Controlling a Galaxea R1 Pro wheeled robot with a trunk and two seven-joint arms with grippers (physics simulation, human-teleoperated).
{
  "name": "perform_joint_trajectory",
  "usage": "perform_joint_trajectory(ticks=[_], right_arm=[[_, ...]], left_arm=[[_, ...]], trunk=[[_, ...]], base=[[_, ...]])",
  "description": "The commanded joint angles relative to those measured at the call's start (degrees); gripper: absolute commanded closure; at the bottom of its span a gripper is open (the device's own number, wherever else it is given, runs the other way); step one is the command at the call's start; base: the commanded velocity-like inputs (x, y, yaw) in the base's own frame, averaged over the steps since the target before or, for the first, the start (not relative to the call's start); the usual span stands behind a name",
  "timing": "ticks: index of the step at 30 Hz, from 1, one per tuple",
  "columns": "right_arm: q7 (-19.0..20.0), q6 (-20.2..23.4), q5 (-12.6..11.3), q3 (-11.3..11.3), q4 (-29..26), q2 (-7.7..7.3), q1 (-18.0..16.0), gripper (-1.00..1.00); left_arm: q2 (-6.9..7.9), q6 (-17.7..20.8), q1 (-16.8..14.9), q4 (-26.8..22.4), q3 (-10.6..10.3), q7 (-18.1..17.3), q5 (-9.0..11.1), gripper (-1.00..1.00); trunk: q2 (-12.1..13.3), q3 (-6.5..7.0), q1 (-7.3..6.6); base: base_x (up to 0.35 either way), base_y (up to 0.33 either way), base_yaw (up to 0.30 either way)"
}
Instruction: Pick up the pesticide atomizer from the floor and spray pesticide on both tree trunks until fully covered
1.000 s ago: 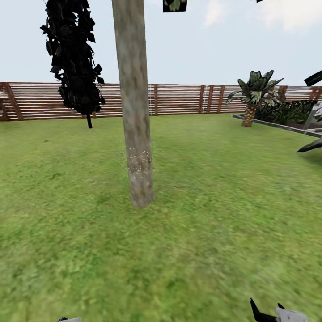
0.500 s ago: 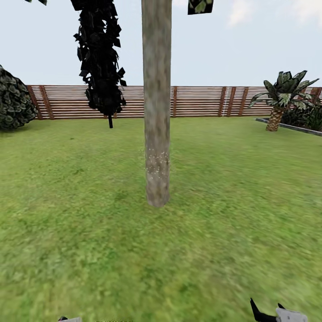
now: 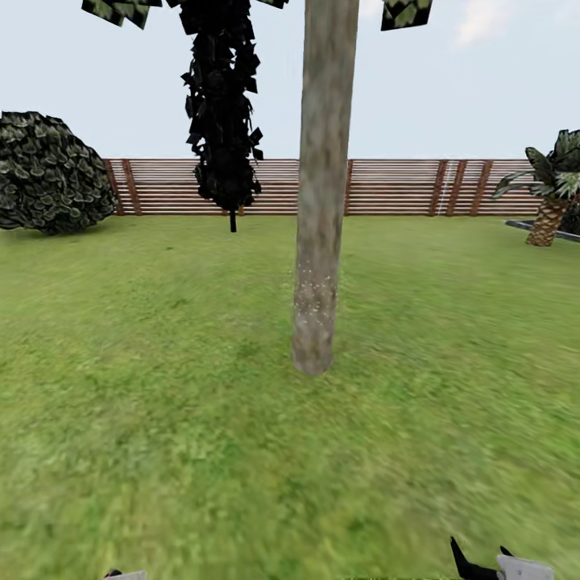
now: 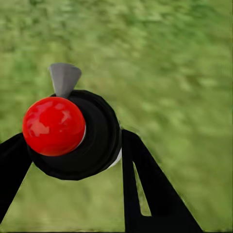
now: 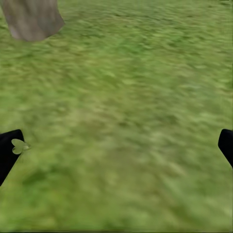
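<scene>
One tree stands straight ahead on the grass, its thick grey-beige tree trunk (image 3: 324,201) carrying a band of fine white pesticide specks (image 3: 314,288) low down. Its base (image 5: 31,19) shows in the right wrist view. My left gripper (image 4: 73,140) is shut on the pesticide atomizer (image 4: 99,138), a black round body with a red knob (image 4: 53,126) and a grey nozzle (image 4: 64,77), held over the lawn. My right gripper (image 5: 119,145) stands open with nothing between its fingers, low over the grass; its tips (image 3: 481,561) peek in at the head view's lower right edge.
A brown slatted fence (image 3: 395,187) closes the lawn behind the tree. A narrow dark columnar tree (image 3: 221,113) stands left of the trunk, a round dark bush (image 3: 50,173) at far left, and a palm-like plant (image 3: 554,197) at far right. Grass (image 3: 161,419) lies all around.
The head view has swung left: the trunk now sits further right in the picture, the bush has come into view and the palm has slid to the edge. The grippers look unchanged.
</scene>
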Motion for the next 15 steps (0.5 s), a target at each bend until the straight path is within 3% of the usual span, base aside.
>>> perform_joint_trajectory(ticks=[1, 15], right_arm=[[0.00, 0.00, -0.03, 0.00, -0.02, 0.00, 0.00, -1.00], [0.00, -0.04, -0.05, 0.00, -0.04, 0.00, 0.02, -1.00]], left_arm=[[0.00, 0.00, 0.00, -0.05, 0.02, -0.02, 0.06, 1.00], [0.00, 0.06, 0.00, -0.06, 0.09, 0.07, 0.10, 1.00]], trunk=[[0.00, 0.05, 0.00], [0.00, 0.81, 0.00]], base=[[-0.265, 0.200, 0.245], [-0.217, 0.249, 0.240]])
